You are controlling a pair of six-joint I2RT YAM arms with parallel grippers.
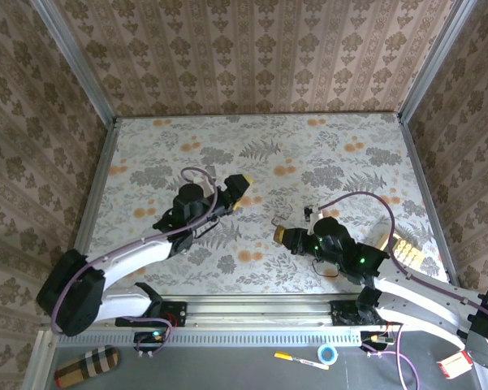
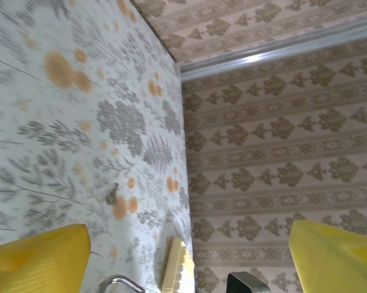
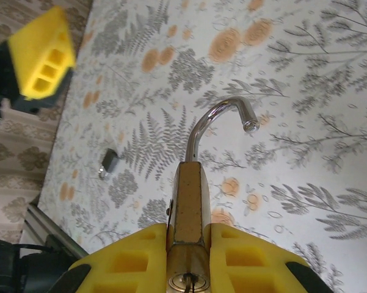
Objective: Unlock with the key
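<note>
My right claw (image 3: 189, 247) is clamped on the brass-coloured rectangular padlock (image 3: 189, 201), with a yellow finger pressed against each side of its body. The keyhole end faces the wrist camera. The curved chrome shackle (image 3: 217, 119) points away from me, and its hooked free end hangs in the air above the floral-patterned table (image 1: 308, 154). My left claw (image 1: 242, 192) is spread wide with nothing between its yellow fingers (image 2: 43, 259). It sits up and to the left of the padlock in the overhead view, apart from it. What I take for the small dark-and-silver key (image 3: 110, 163) lies flat on the table near the padlock, touching neither claw. It is too small for me to make out more.
</note>
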